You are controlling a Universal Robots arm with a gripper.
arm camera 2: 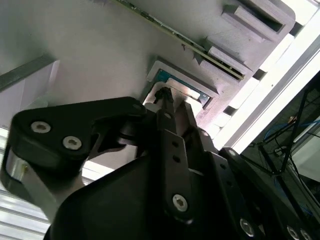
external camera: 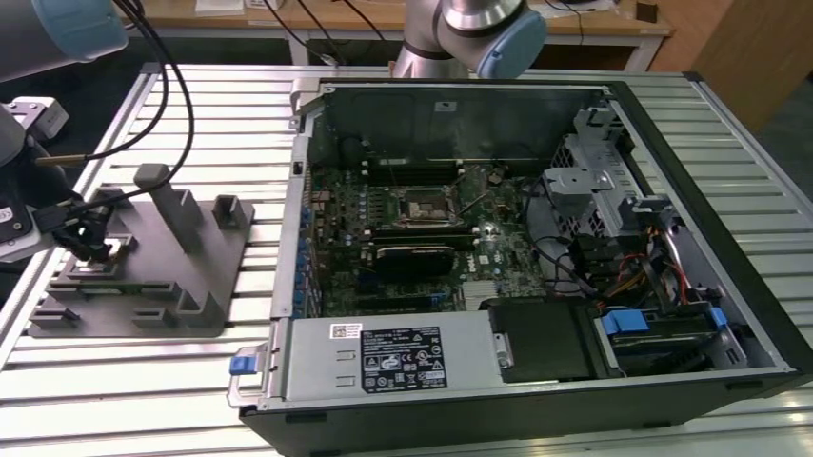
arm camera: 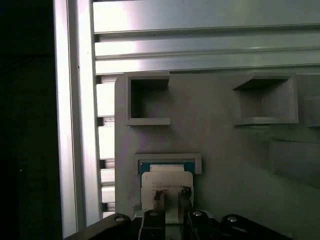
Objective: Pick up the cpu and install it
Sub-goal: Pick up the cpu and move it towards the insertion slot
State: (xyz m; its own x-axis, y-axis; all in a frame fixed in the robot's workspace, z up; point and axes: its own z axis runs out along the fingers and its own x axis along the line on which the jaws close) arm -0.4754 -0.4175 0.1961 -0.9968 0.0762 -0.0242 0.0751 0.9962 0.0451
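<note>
Finding: my gripper (arm camera: 172, 194) hangs at the left edge of the grey tray (arm camera: 220, 145), directly above the cpu (arm camera: 167, 176). In the first wrist view my two tips stand slightly parted, with bare metal plate showing between them; they enclose nothing.

The cpu lies flat in its shallow framed recess, silvery plate up, a blue-green edge showing along one side. The frame appears meant to hold the chip square for pickup.

Reservation: whether my tips touch the plate or stop just above it, I cannot tell; the angle is too steep.

In the exterior view the tray sits on the slatted table at the exterior view's left, well apart from the open computer case (external camera: 597, 100). The motherboard (external camera: 502, 252) lies inside, its socket (external camera: 420, 205) unoccupied as far as I can judge. Installation not begun.
</note>
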